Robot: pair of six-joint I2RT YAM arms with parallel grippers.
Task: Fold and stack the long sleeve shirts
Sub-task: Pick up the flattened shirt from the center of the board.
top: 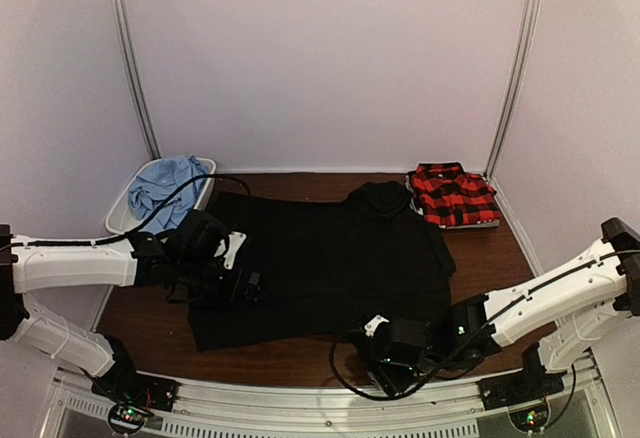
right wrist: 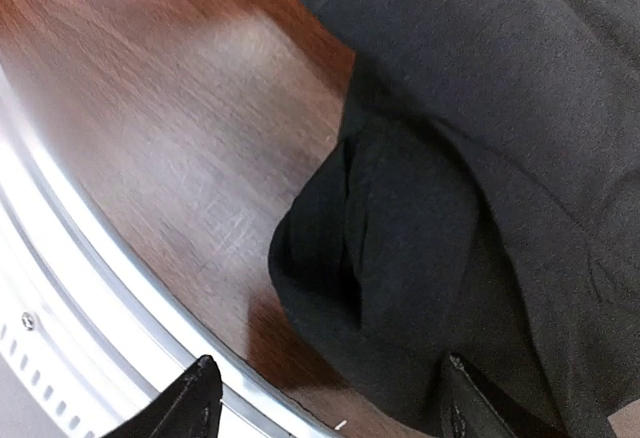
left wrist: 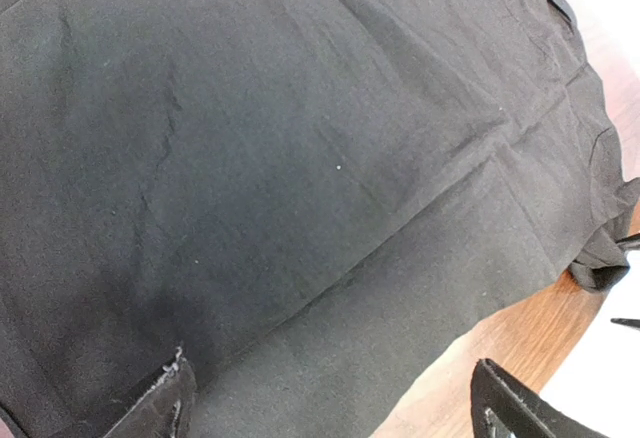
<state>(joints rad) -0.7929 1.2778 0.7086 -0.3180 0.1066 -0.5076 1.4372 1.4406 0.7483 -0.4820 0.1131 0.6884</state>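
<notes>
- Top external view:
  - The left gripper [top: 240,280] hangs low over the near-left part of the black shirt [top: 330,258], which lies spread flat on the table [top: 300,363] and extends away from this gripper to its right and far side.
  - The right gripper [top: 380,343] sits at the shirt's near hem; the cloth lies just beyond it and to its left.
  - The light blue shirt [top: 165,188] lies bunched in a white basket [top: 118,215], beyond the left gripper and slightly to its left.
  - The plaid shirt [top: 452,194] lies folded well beyond the right gripper, at the far right of the table.
- Left wrist view:
  - The left gripper [left wrist: 330,413] is released — both fingers [left wrist: 160,408] stand wide apart, nothing clamped between them.
  - The black shirt [left wrist: 300,158] fills the area directly below and ahead of the fingertips; bare table [left wrist: 530,343] shows beside the right finger.
- Right wrist view:
  - The right gripper [right wrist: 330,403] stands with jaws spread, not clenched.
  - A rolled fold at the black shirt's [right wrist: 480,108] edge lies between the fingers [right wrist: 185,408] — nearer the right one, clear of the left.
  - Bare table [right wrist: 180,138] and a metal rail [right wrist: 60,288] lie to the left of the jaws.
</notes>
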